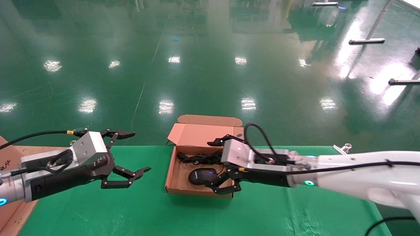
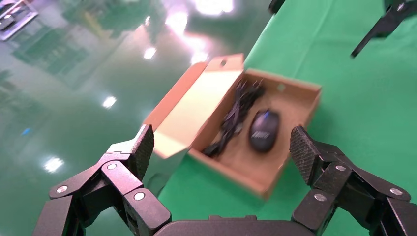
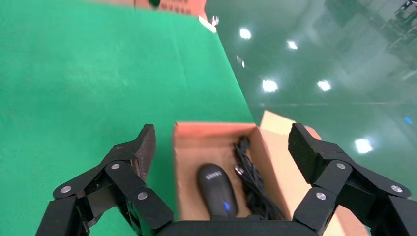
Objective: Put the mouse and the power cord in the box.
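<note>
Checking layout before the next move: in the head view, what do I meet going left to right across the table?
Left gripper → the box's left wall → the mouse → right gripper.
</note>
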Tool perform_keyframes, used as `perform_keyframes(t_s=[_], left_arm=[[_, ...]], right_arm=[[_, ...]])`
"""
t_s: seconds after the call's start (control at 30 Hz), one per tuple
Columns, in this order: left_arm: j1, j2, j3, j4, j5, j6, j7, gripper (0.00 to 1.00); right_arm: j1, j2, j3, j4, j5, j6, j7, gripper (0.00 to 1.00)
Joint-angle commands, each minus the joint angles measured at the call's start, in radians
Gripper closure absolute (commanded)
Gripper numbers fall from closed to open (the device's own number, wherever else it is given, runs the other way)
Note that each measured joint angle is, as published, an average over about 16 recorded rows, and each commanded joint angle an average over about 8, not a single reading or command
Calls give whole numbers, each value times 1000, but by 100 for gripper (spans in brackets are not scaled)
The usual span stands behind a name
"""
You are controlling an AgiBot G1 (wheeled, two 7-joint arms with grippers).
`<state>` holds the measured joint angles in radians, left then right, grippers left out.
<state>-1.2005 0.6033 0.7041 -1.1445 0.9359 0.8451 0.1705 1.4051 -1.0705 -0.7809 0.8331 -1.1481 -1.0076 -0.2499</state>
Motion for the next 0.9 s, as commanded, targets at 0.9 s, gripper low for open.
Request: perform_keyframes(t_s=[0.9], left_arm=[[96, 6, -322, -106, -156, 493, -272, 0]], right_arm=[[-255, 354, 387, 348, 322, -377, 338, 0]])
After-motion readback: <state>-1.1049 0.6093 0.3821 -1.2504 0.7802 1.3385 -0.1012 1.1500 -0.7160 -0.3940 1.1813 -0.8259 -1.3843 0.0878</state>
